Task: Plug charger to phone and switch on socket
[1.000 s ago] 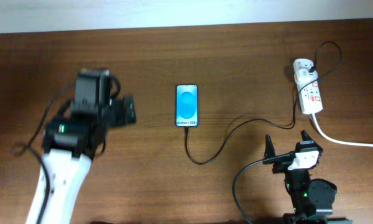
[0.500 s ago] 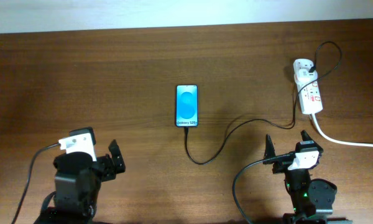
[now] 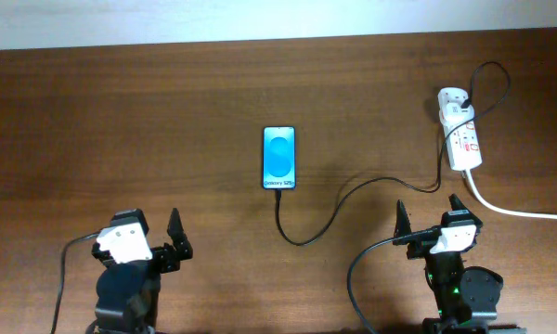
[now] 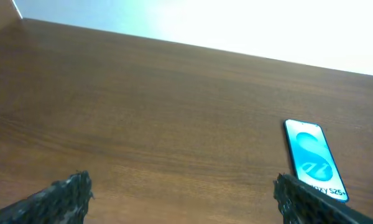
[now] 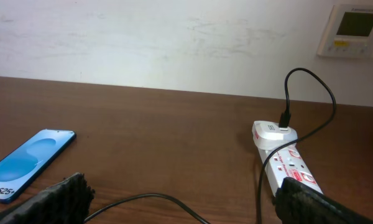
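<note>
Charger (image 3: 279,209) slack between phone (image 3: 279,157) and socket (image 3: 460,139) could snag released right hand (image 3: 429,215) reaching switch; left hand (image 3: 147,228) likewise released

Dark brown wood-grain counter (image 3: 167,111), grain running left-right, fills most of overhead view. White wall (image 5: 143,37) behind its far edge, w/ faint scuffs. Top right of right wrist view: white wall panel (image 5: 354,30) w/ greenish display, small yellow label under it, edge cut off by frame.
</note>
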Tool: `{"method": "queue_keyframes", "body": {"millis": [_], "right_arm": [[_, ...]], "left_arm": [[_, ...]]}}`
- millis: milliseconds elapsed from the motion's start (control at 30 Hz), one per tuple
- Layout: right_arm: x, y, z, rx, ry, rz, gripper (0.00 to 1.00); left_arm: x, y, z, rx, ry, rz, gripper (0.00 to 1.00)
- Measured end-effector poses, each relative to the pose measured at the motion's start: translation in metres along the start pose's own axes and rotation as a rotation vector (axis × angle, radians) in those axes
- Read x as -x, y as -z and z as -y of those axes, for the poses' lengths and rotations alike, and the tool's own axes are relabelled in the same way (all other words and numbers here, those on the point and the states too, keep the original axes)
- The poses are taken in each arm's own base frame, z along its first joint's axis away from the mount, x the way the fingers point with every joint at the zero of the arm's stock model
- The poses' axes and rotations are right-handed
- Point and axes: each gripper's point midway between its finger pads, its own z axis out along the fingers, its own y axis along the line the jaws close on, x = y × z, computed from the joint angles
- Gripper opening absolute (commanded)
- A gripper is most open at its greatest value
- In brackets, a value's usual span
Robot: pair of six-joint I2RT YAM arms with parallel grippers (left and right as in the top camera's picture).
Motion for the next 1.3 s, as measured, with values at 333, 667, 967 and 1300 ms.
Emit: {"method": "queue_keyframes", "body": {"millis": [333, 667, 967, 1300], "right_arm": [[0.000, 0.000, 0.000, 0.000, 0.000, 0.000, 0.98], [0.000, 0.000, 0.000, 0.000, 0.000, 0.000, 0.98], [0.000, 0.000, 0.000, 0.000, 0.000, 0.000, 0.98], [0.000, 0.000, 0.000, 0.000, 0.000, 0.000, 0.98]], "left_arm": [[0.018, -0.014, 0.018, -0.126, -0.053, 0.350, 0.99], [0.009, -0.011, 0.008, -0.105, -0.037, 0.432, 0.99], [-0.029, -0.026, 0.003, -0.082, -0.064, 0.274, 0.99], [-0.030, -0.026, 0.004, -0.088, -0.113, 0.270, 0.99]]}}
